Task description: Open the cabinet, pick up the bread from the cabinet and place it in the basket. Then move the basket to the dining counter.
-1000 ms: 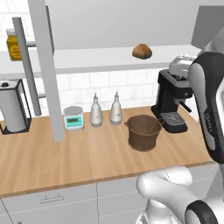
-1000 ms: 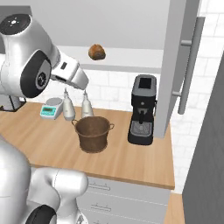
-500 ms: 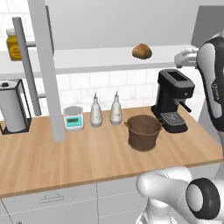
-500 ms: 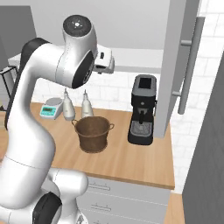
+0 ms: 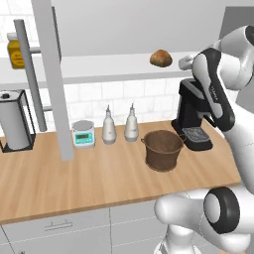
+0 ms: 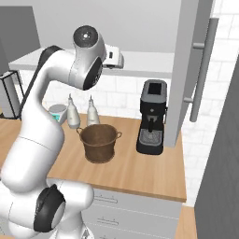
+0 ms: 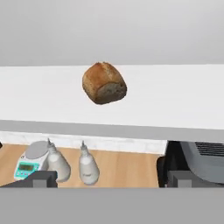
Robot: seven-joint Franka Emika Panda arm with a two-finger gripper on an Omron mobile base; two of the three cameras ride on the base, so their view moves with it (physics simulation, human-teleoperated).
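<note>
The cabinet (image 5: 124, 30) is seen open across the top of the frame, its door (image 5: 52, 79) swung out at left. On the table (image 5: 99, 173), centre right, the basket (image 5: 162, 150) stands beside a coffee machine (image 5: 193, 119). The bread (image 5: 160, 58) rests on the white shelf (image 7: 175, 96), upper centre. The pincer (image 7: 107, 179) is spread open, level with the shelf.
</note>
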